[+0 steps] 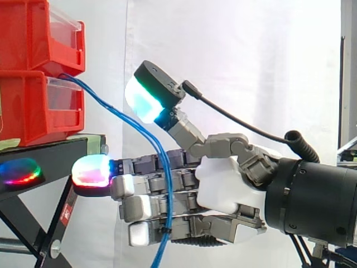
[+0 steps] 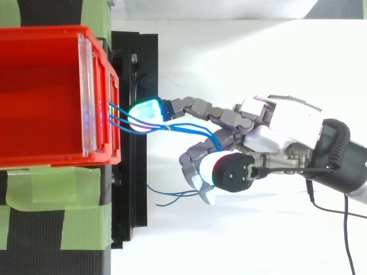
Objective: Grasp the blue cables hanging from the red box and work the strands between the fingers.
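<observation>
The blue cables [image 1: 167, 195] leave the lower red bin [image 1: 33, 106] and drop across the hand [image 1: 223, 184]. Its lower fingers curl around them, one finger points straight at the black stand [image 1: 50, 156], and the thumb is lifted clear. The strands run off the side view's bottom edge; how many are caught is unclear.

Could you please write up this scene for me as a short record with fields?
Hand: the hand comes in from the right
Grip: fingers curled round the blue cables
Cable path: from the front of the lower red bin down through the fingers, ends hanging loose
Extended finger: its glowing pad reaches toward the black stand
Support: red bins stacked on the stand
</observation>
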